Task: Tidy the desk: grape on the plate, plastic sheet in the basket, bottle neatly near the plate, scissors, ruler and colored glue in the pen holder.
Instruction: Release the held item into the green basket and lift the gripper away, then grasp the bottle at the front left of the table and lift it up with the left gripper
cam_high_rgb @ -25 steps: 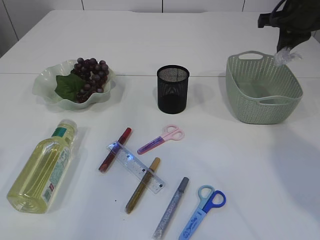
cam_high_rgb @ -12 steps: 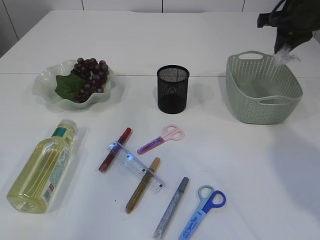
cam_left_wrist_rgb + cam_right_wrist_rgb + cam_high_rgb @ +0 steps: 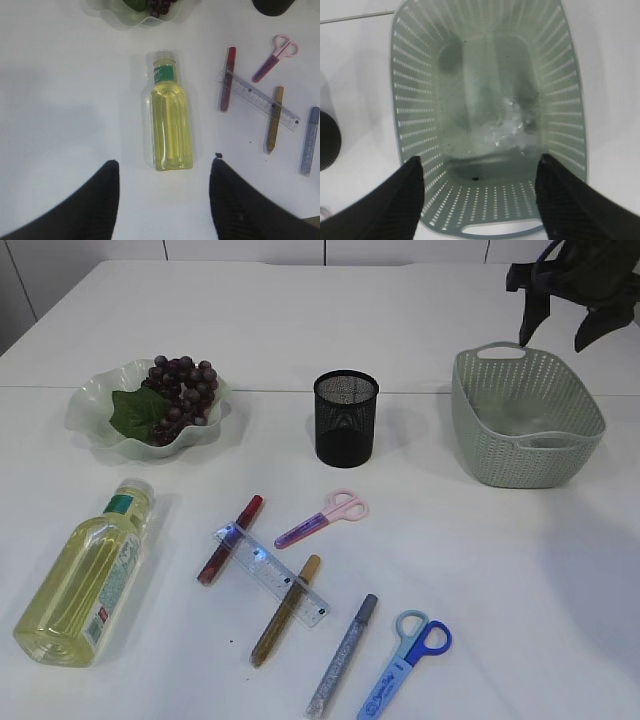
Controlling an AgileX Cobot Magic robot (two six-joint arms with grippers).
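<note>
Above the basket (image 3: 485, 125) our right gripper (image 3: 479, 200) hangs spread wide and empty, so the plastic sheet (image 3: 507, 131) lies crumpled on the basket floor. Well left of the basket, our left gripper (image 3: 164, 200) hovers parted, empty, over the bottle (image 3: 169, 125), presumably lining up a grasp.

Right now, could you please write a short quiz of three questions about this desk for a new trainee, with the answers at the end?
1. True or false: the grapes lie on the plate.
2. Where is the plastic sheet? A) on the table B) in the basket C) in the right gripper
3. How many scissors lie on the table, and in which colors?

Key
1. True.
2. B; the right gripper hangs open above the basket with nothing between its fingers.
3. Two: the pink scissors and the blue scissors.
</note>
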